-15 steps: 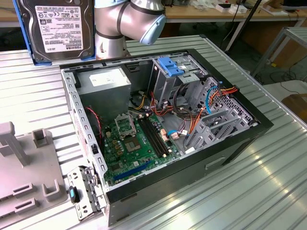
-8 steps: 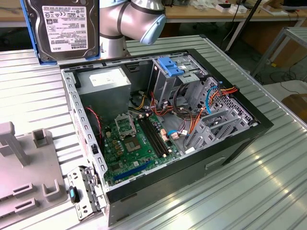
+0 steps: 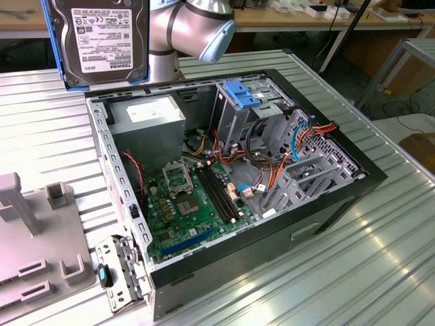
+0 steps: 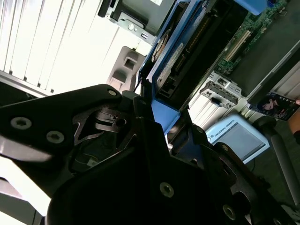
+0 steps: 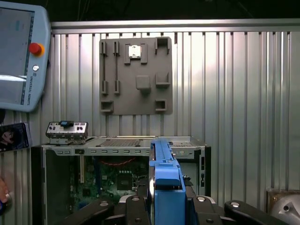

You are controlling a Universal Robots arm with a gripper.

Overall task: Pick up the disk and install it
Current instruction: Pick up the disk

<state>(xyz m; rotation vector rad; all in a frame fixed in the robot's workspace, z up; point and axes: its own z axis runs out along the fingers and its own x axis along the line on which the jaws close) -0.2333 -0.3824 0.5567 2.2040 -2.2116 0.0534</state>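
The disk, a grey metal drive with a white label in a light-blue rail, hangs upright in the air above the far corner of the open computer case, at the exterior view's left. In the first wrist view the disk is edge-on, its blue rail between the black fingers of my gripper, which is shut on it. In the second wrist view the disk juts from the gripper over the case. The blue-latched drive cage stands inside the case, to the right of the disk.
A grey power-supply box and the green motherboard lie inside the case. A grey fixture plate sits on the ribbed table, and a small metal bracket juts from the edge of the case. A teach pendant hangs near a person's hand.
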